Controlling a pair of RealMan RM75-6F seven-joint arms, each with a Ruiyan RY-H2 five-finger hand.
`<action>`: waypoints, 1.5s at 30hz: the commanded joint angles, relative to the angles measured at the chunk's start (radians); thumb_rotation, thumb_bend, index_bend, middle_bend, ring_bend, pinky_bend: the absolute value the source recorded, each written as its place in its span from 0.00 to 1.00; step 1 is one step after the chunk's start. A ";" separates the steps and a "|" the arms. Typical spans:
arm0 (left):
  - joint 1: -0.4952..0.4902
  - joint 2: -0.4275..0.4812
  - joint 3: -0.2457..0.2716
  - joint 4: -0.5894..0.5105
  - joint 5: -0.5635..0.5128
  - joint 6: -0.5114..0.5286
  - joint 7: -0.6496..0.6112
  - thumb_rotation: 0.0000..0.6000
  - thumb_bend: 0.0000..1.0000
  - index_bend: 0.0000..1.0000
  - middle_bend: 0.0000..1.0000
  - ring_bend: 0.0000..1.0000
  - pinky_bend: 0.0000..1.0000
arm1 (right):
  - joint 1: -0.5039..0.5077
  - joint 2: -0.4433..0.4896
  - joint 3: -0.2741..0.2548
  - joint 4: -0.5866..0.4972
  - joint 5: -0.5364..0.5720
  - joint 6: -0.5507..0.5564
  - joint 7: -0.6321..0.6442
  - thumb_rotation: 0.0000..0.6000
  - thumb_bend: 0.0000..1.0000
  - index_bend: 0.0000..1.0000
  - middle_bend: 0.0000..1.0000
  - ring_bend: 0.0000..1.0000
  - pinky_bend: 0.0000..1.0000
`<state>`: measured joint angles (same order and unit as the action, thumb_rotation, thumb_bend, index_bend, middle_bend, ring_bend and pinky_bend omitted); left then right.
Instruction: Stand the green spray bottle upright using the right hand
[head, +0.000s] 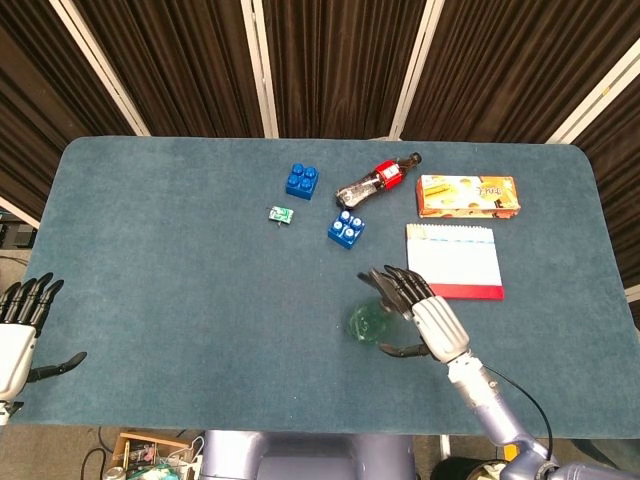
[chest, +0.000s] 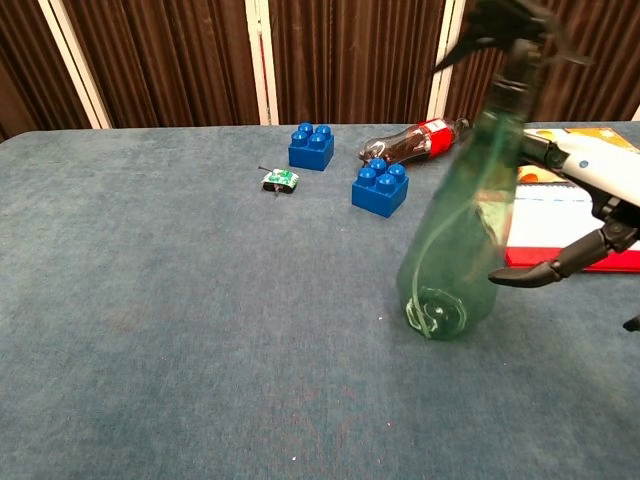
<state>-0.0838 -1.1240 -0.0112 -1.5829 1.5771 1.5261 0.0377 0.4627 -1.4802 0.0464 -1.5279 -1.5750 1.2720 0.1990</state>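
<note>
The green spray bottle (chest: 460, 220) stands on its base near the table's front right, almost upright, with its black trigger head (chest: 505, 25) leaning slightly right. From above, the green spray bottle (head: 368, 322) shows as a small round green shape. My right hand (chest: 590, 190) is open at its right. The fingers (chest: 535, 150) lie behind the bottle's upper body and the thumb tip meets its lower side. In the head view my right hand (head: 425, 315) sits just right of the bottle. My left hand (head: 20, 325) rests off the table's left front corner, fingers apart, holding nothing.
A white and red notebook (head: 455, 262) lies just behind my right hand, with an orange box (head: 467, 195) beyond it. A cola bottle (head: 376, 180) lies on its side next to two blue bricks (head: 345, 229) (head: 302, 181) and a tiny green toy (head: 281, 214).
</note>
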 joint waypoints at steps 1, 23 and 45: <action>0.000 0.000 0.000 0.000 0.000 0.001 -0.001 1.00 0.00 0.00 0.00 0.00 0.04 | -0.002 0.011 0.002 -0.011 0.004 -0.002 -0.007 1.00 0.16 0.00 0.00 0.00 0.04; 0.001 -0.005 -0.002 -0.004 -0.007 -0.002 0.021 1.00 0.00 0.00 0.00 0.00 0.04 | -0.069 0.180 -0.033 0.004 0.034 0.012 -0.132 1.00 0.22 0.00 0.00 0.00 0.01; -0.007 -0.022 -0.008 0.002 -0.021 -0.018 0.053 1.00 0.00 0.00 0.00 0.00 0.04 | -0.360 0.252 0.010 -0.051 0.194 0.373 -0.490 1.00 0.23 0.00 0.00 0.00 0.00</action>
<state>-0.0902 -1.1454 -0.0198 -1.5821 1.5568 1.5094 0.0899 0.1250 -1.2504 0.0630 -1.5538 -1.3808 1.6291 -0.2815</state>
